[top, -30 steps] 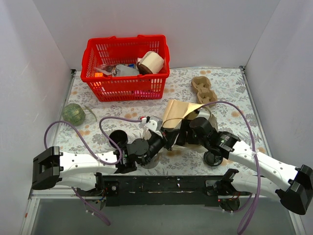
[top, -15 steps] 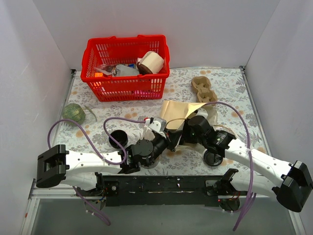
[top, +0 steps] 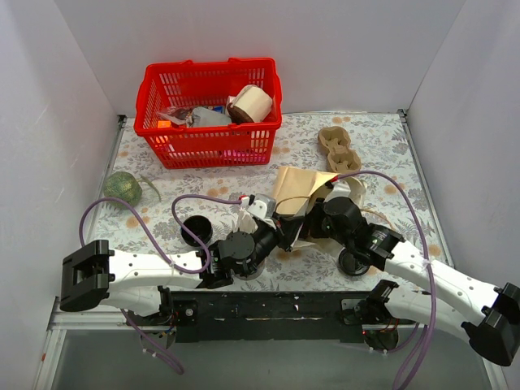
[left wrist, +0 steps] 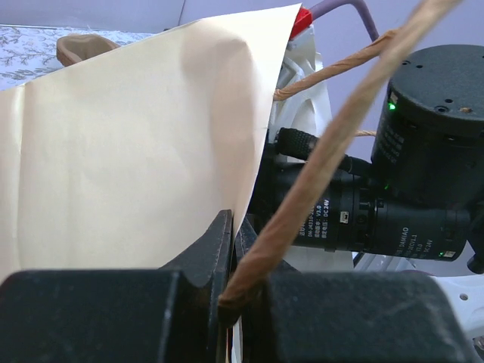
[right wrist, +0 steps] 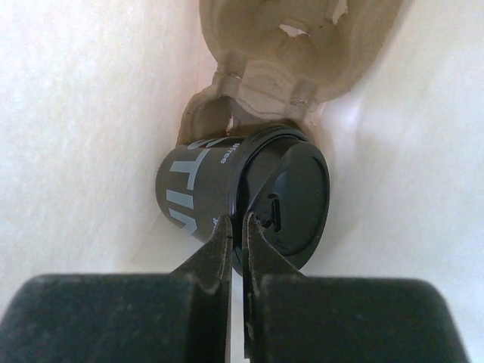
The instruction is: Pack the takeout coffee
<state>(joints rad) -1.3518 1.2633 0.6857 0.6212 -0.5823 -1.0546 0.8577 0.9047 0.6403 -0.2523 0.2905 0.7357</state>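
The left claw (left wrist: 233, 227) is pinched tight on the top edge of the paper bag (left wrist: 136, 136) and on its string handle (left wrist: 333, 151). The right claw (right wrist: 238, 227) is deep inside the bag. Its two fingers are nearly together, and they look nipped on the thin rim of the lid (right wrist: 295, 197). The takeout coffee (right wrist: 200, 189) is inside the bag, tipped over, touching the brown cup tray (right wrist: 280, 68) at the bag's far end. I think the cup is light and easy to squash, and the lid could pop off. Holding the cup's middle looks safer than the rim.
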